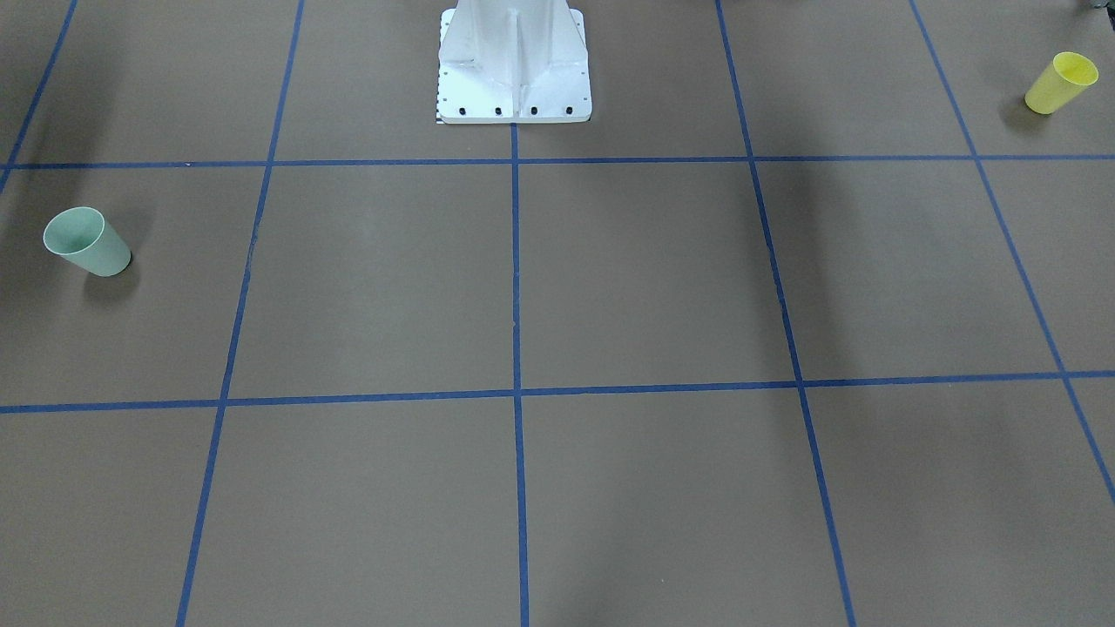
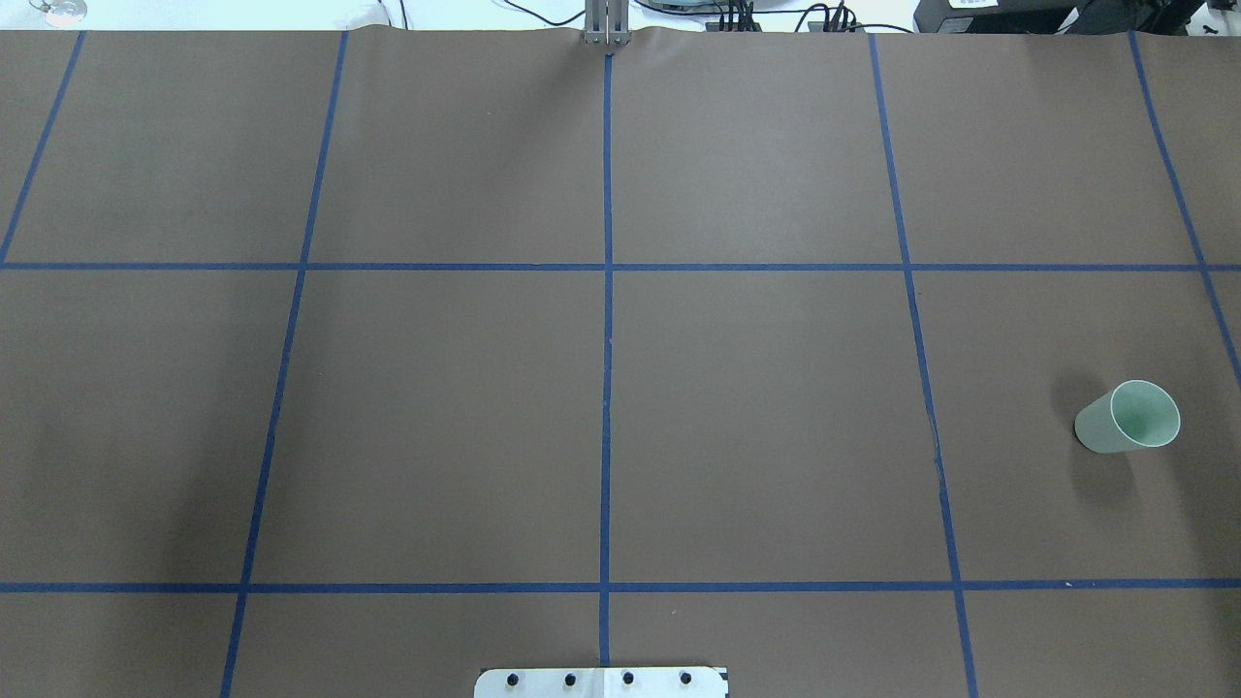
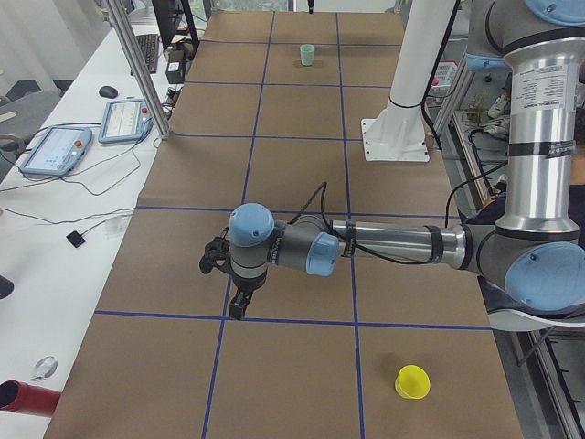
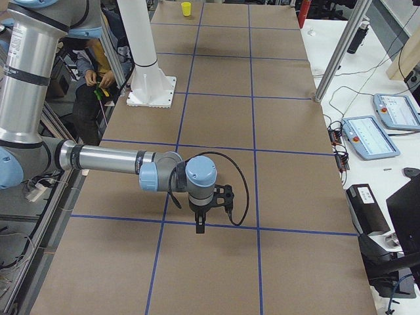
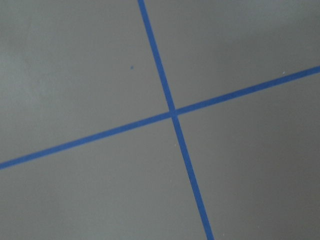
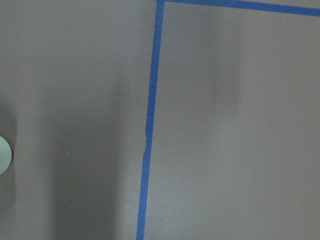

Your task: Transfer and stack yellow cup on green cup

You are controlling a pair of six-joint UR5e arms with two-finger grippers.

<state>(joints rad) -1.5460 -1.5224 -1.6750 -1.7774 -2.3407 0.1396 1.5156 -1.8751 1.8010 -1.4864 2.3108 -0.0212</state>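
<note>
On the table (image 2: pixel 436 417), matte brown paper is ruled into squares by blue tape (image 2: pixel 607 388). Yellow cup (image 1: pixel 1060 83): smooth glossy plastic, tapered, no handle, mouth up, at the robot's left end in the row nearest the white metal base (image 1: pixel 514 78). Green cup (image 1: pixel 87 242): pale mint, same tapered shape, mouth up, at the robot's right end in the middle row. The cups are well apart, at opposite ends, touching nothing but the paper. Overhead view catches only the green cup (image 2: pixel 1128 417) and the bolted base plate edge; the front view has both cups. The left side view shows both cups, yellow near (image 3: pixel 412 381), green far (image 3: pixel 308 55), plus the left gripper (image 3: pixel 239 311) hanging fingers-down over a tape line, away from the yellow cup. The right side view shows the right gripper (image 4: pixel 199 228), also fingers-down over tape, and the yellow cup far off (image 4: pixel 186 8). Both grippers show in side views only, so I cannot tell how the jaws stand. The left wrist view is just a tape crossing on paper. The right wrist view has two tape lines and a pale green sliver (image 6: pixel 2 155) at its left edge.
</note>
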